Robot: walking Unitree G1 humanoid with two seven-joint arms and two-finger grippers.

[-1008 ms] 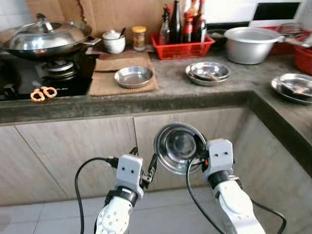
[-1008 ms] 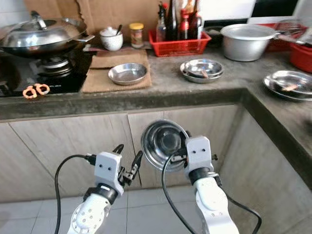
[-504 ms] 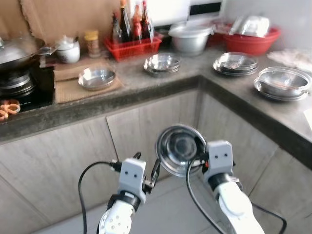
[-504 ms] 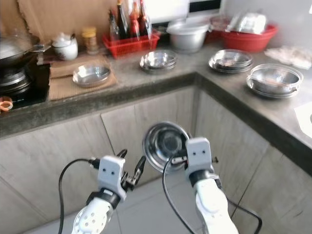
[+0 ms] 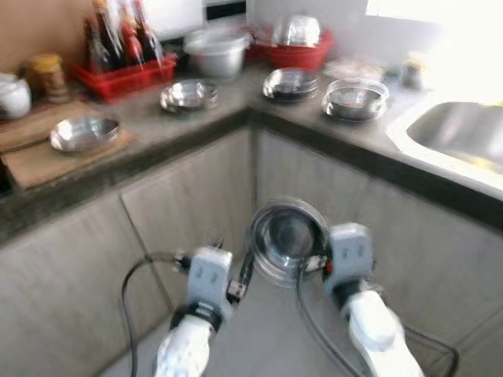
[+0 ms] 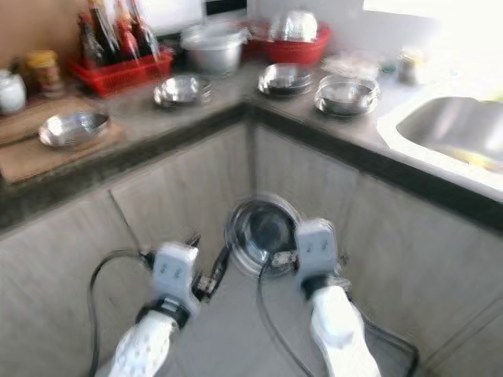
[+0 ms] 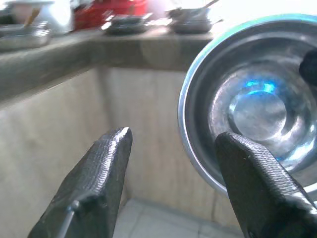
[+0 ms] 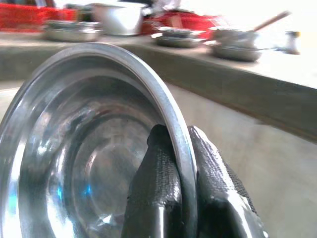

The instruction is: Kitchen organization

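Right gripper (image 8: 181,198): I see its two fingers clamped on the rim of the bowl (image 5: 287,238), one pad inside, one outside.
Bowl: steel, held upright on edge, hollow facing me, in front of the lower cabinets (image 5: 189,204) and below the counter (image 5: 236,114) corner. It sits between my two arms, nearer the right one.
Left gripper (image 7: 171,163): fingers apart, holding nothing; it hangs just left of the bowl, and I read a gap between the nearer finger and the rim.
Counter: L-shaped, dark stone, corner far centre.
Far left: red crate (image 5: 122,71) with bottles (image 5: 118,35), a jar (image 5: 47,72), a white pot (image 5: 12,94).
Mat (image 5: 55,153): brown, on the left run, one shallow steel dish (image 5: 82,132) on it.
Corner: stacked steel plates (image 5: 189,94), a lidded aluminium pot (image 5: 216,51) behind them.
Right run: more steel plates (image 5: 289,82), a steel bowl stack (image 5: 355,98), a red basin (image 5: 295,43) at the wall.
Sink (image 5: 456,133): far right, steel, washed out by bright light.
Picture: head views blurred; fine detail I cannot read.
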